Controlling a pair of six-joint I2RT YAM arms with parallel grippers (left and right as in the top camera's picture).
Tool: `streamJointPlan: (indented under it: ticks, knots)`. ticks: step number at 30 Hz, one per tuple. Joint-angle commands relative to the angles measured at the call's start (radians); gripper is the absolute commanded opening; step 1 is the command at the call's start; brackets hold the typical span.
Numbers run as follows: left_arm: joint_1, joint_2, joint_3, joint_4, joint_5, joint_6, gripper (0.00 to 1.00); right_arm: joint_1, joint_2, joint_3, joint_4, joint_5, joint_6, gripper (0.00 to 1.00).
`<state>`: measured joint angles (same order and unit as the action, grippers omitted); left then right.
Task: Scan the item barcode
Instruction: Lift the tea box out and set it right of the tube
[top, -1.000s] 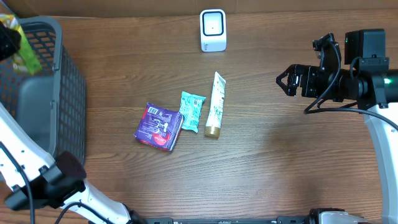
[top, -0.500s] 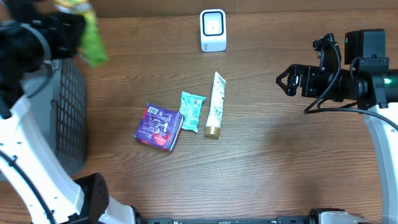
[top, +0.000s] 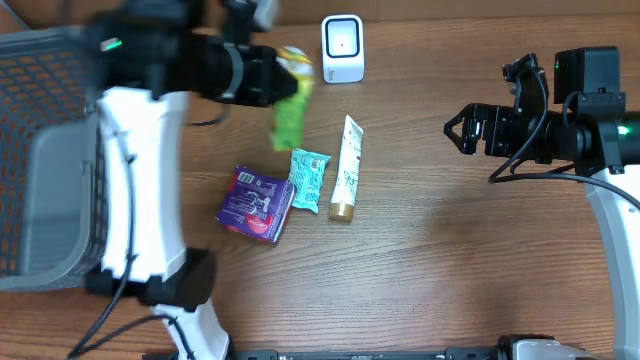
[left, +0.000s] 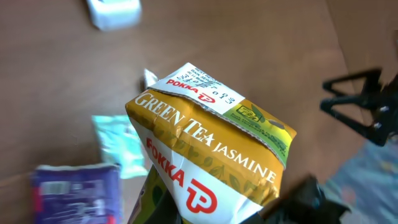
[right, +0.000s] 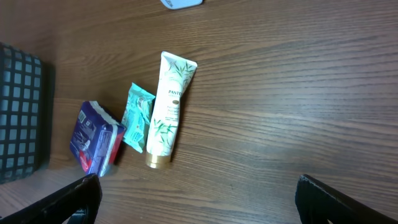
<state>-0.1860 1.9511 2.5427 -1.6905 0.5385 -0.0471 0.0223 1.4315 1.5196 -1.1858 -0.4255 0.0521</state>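
**Ana:** So, where is the item, and what has hold of it?

**Ben:** Upper middle of the overhead view. The left gripper (top: 272, 76) is clenched on a green tea pack (top: 289, 115). The pack hangs in the air above the wooden table (top: 450, 260), just left of the white scanner (top: 342, 48) at the top edge.

**Ana:** Why is it held up there?

**Ben:** Probably to lay it on the table. The left wrist view shows only the printed top and brand side, with no barcode visible, so the pack may need turning.

**Ana:** And everything else?

**Ben:** The right gripper (top: 455, 130), at the right edge, is spread wide and grasps nothing. It is well apart from the goods, likely parked out of the way. A purple pack (top: 256, 203), a teal sachet (top: 309, 180) and a white tube (top: 347, 168) lie side by side at the centre. A grey basket (top: 50, 200) fills the left edge.
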Motion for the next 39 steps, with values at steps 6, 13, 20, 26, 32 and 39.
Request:
streamJointPlan:
  ticks: [6,13,20,26,32,39]
  knots:
    - [-0.176,0.148,-0.151,0.006,0.021,-0.036,0.05,0.006,-0.003,0.025,0.006,0.006,0.0,1.0]
    - [-0.308,0.238,-0.316,0.143,0.032,-0.08,0.04,0.006,-0.003,0.025,0.006,0.006,0.0,1.0]
    - [-0.39,0.253,-0.532,0.399,-0.067,-0.24,0.04,0.006,-0.003,0.025,0.006,0.006,0.0,1.0]
    - [-0.41,0.253,-0.66,0.526,-0.108,-0.298,0.31,0.006,-0.003,0.025,0.006,0.006,0.0,1.0]
    - [-0.406,0.246,-0.64,0.526,-0.108,-0.297,0.91,0.006,-0.003,0.025,0.006,0.006,0.0,1.0]
    - [-0.366,0.237,-0.377,0.381,-0.118,-0.233,0.96,0.006,-0.003,0.025,0.006,0.005,0.0,1.0]
